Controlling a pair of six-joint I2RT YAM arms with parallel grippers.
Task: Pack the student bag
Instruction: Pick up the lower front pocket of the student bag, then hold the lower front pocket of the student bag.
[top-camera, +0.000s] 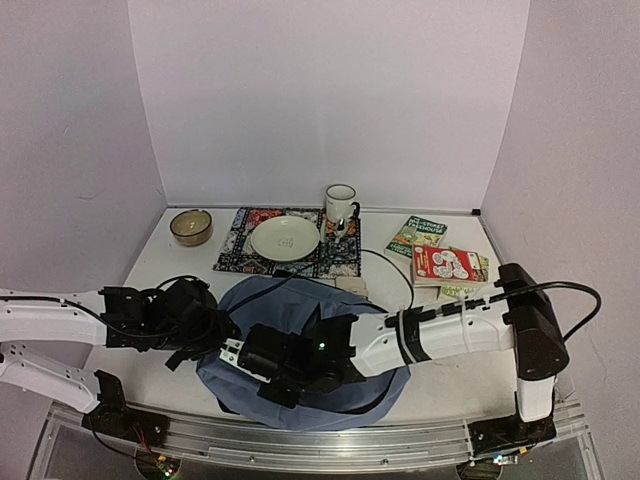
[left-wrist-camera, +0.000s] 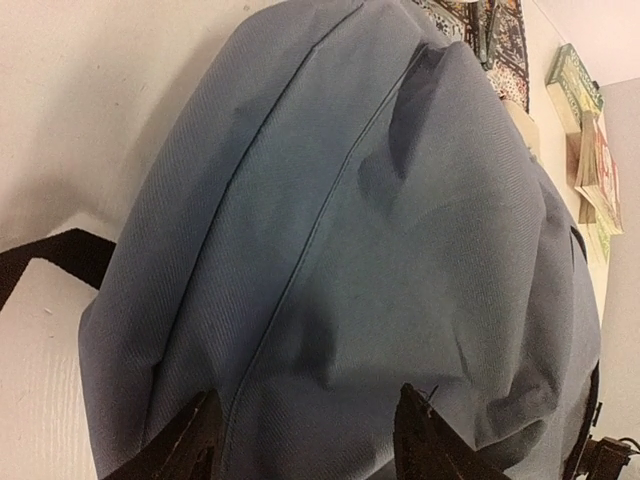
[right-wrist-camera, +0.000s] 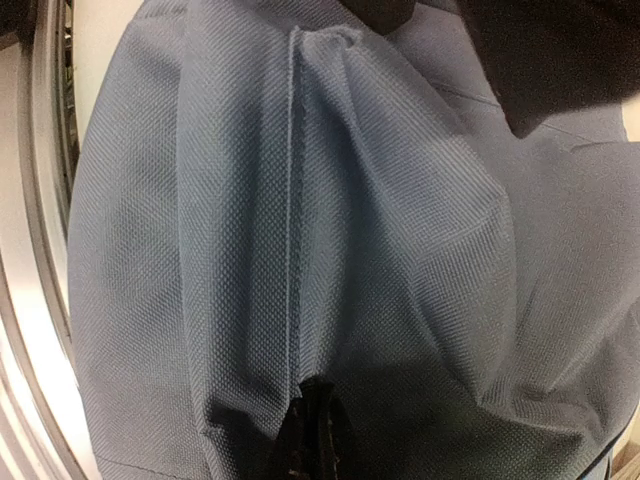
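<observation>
Student bag (top-camera: 300, 305) is laid flat on the table, directly beneath the right gripper (right-wrist-camera: 305, 435) and just ahead of the left gripper (left-wrist-camera: 310, 440).

Right gripper: the jaws are clenched, and a fold of bag fabric is pinched where the stitched seam (right-wrist-camera: 292, 200) runs into the tips. Puckers are seen converging on that spot. The seam is judged to be the zipper line, gripped there so the bag can be opened.

Left gripper: the jaws are held apart, with the bag's rounded end bulging between and beyond them. Contact cannot be told. It is presumably placed there to brace the bag against the other arm's pull.

The books (top-camera: 445, 262) are stacked well apart from both grippers, beyond the bag. Nothing is judged packed yet
</observation>
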